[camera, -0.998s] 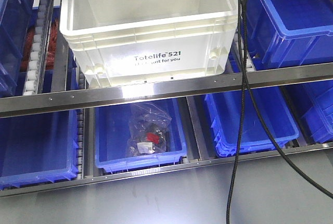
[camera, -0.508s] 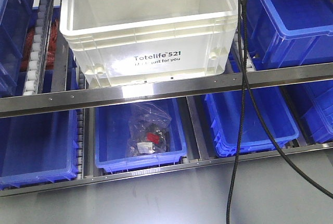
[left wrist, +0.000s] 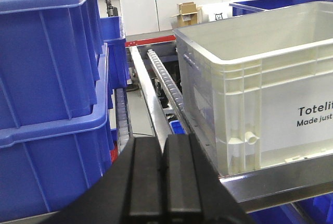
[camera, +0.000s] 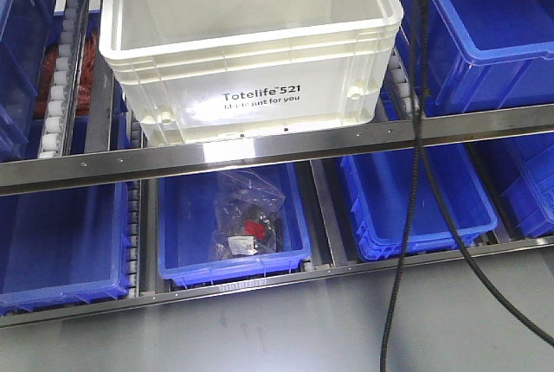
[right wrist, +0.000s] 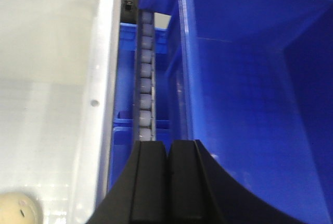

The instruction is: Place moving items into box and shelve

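As recorded from three views, the white Totelife 521 crate (camera: 247, 52) was found seated on the upper shelf rail (camera: 277, 149), flanked by blue plastic bins (camera: 485, 35) on both sides. A pale, rounded soft toy (right wrist: 18, 209) was noted inside the crate at its lower corner in the right wrist view; the yellow-orange fruit toy was not seen in any view, most of the crate floor being washed out by glare.

The left gripper (left wrist: 163, 179) was logged with its jaws pressed together and nothing held, positioned low beside the crate's left wall. The right gripper (right wrist: 168, 182) was likewise logged closed and empty, poised over the roller track (right wrist: 144, 78) between the crate and the neighbouring blue bin.

A black cable (camera: 415, 173) was observed hanging across the shelf front, just right of the crate. On the lower shelf, a blue bin holding a clear plastic bag (camera: 247, 221) of parts was listed.

Risks judged: the cable could be snagged on the rail or crate rim should the right arm be moved; the crate could be knocked askew by a closed gripper striking its wall, as clearance at either side appeared slight.
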Available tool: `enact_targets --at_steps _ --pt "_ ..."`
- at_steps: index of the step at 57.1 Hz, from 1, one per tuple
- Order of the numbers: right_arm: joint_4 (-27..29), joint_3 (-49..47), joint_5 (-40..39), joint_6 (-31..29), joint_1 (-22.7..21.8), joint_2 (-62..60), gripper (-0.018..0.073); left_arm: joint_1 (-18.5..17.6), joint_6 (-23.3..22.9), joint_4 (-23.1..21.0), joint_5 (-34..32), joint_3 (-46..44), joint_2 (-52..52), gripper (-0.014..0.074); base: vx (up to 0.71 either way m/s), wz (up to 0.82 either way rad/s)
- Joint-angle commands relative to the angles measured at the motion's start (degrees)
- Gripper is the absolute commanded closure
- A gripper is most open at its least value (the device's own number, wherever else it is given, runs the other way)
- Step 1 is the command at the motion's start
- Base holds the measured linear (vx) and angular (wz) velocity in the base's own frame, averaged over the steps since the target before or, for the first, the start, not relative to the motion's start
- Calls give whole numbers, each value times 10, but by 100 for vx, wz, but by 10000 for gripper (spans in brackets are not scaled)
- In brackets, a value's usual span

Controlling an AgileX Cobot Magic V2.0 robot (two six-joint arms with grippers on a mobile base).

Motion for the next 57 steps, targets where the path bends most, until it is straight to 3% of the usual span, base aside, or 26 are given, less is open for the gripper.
enact_targets --at_steps 1,13,30,57 --pt "-30 24 -32 22 -9 -67 563 0 -4 -4 -44 -6 7 597 0 0" --pt "-42 213 -145 95 -30 -182 563 0 -4 -4 -44 -6 7 597 0 0" --pt "-81 499 -429 156 -97 -361 563 0 -4 -4 -44 -6 7 597 0 0" --pt "-78 852 -599 176 -275 -638 563 0 -4 -4 -44 -6 7 596 0 0"
